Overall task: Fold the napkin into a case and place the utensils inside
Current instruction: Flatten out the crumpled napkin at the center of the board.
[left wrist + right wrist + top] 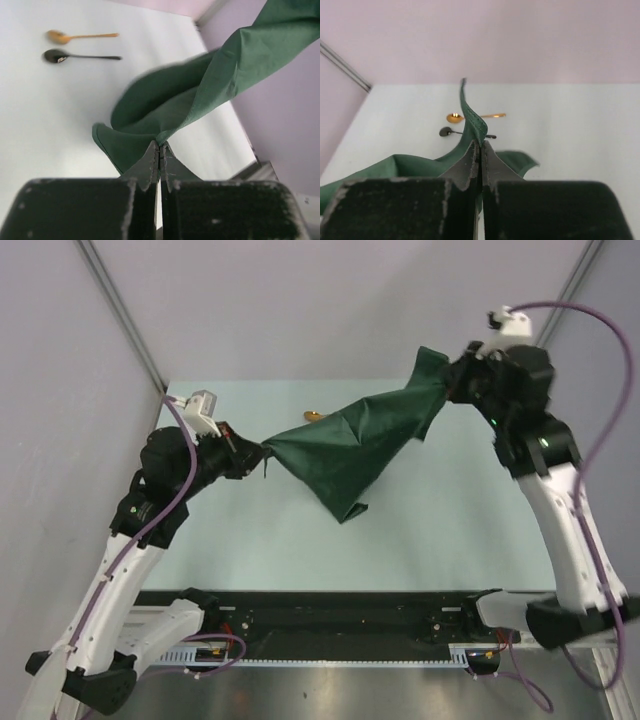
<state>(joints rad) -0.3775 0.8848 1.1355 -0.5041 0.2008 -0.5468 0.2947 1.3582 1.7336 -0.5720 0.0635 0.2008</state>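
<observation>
The dark green napkin (355,445) hangs in the air, stretched between both grippers, its lower corner drooping above the table. My left gripper (262,452) is shut on its left corner (161,141). My right gripper (447,382) is shut on its upper right corner (479,131), held higher. The gold spoon (75,36) and the black spoon (75,56) lie side by side on the table beyond the cloth; both also show in the right wrist view, gold (455,117) and black (446,132). From above only a bit of the gold spoon (314,416) shows.
The pale table (450,520) is bounded by lilac walls behind and at the sides. A black rail (340,620) with the arm bases runs along the near edge.
</observation>
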